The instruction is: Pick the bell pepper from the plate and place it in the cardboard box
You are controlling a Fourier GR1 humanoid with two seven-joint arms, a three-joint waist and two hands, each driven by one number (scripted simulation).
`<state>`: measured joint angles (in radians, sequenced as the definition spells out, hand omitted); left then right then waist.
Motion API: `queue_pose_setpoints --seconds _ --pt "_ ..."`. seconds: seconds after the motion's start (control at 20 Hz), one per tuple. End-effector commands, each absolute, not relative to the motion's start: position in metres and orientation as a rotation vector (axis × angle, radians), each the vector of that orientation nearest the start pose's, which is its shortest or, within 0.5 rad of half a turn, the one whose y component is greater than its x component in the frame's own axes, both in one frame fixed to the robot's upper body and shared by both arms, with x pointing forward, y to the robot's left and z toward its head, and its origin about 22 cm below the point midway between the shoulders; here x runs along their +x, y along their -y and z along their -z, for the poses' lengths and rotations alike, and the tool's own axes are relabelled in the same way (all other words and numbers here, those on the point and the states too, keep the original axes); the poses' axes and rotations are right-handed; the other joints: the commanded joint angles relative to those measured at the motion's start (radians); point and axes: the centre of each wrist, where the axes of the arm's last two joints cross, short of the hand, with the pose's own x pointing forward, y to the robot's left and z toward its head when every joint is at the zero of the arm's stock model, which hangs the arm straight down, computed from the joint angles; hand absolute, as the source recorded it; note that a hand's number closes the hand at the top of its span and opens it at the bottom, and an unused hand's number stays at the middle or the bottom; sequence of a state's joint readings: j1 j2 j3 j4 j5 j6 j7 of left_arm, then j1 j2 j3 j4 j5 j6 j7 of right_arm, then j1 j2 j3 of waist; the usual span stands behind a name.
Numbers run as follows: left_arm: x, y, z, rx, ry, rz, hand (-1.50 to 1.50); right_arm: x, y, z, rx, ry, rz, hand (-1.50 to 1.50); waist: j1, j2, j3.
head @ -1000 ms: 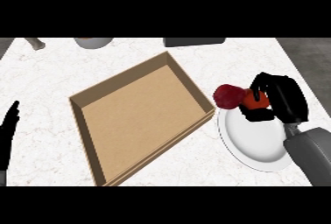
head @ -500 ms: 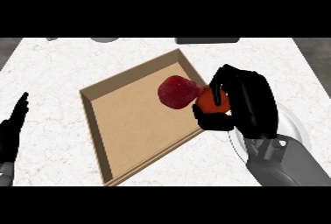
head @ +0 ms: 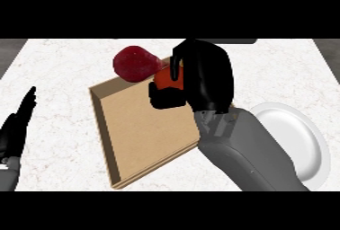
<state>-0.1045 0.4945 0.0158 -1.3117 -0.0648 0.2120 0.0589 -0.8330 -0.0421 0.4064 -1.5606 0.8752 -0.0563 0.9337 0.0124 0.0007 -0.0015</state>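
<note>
Right robot hand (head: 199,76), fingers curled, grips glossy red bell pepper (head: 137,64) over shallow cardboard box (head: 143,130)

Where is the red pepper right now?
In the head view, the bell pepper is held by the right robot hand, over the cardboard box's far corner, upper middle.

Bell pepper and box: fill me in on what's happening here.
The robot's right hand is curled round a red bell pepper and holds it over the far end of the open cardboard box. The pepper is not yet set down inside. The white plate, to the right of the box, has nothing on the part that shows beside the forearm. The left hand rests open at the view's left edge, fingers straight.
</note>
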Motion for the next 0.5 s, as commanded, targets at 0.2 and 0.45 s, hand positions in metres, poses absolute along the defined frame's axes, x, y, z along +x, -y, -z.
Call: queue_pose_setpoints --seconds 0.2,0.45 --pt "0.265 -0.348 -0.02 0.636 1.387 0.25 0.0 0.366 0.013 -0.184 -0.872 1.544 -0.592 1.5 0.022 0.006 0.001" --pt "0.271 -0.346 -0.009 0.623 1.382 0.23 0.0 0.396 0.01 -0.159 -0.932 1.489 -0.626 1.5 0.034 0.012 0.0"
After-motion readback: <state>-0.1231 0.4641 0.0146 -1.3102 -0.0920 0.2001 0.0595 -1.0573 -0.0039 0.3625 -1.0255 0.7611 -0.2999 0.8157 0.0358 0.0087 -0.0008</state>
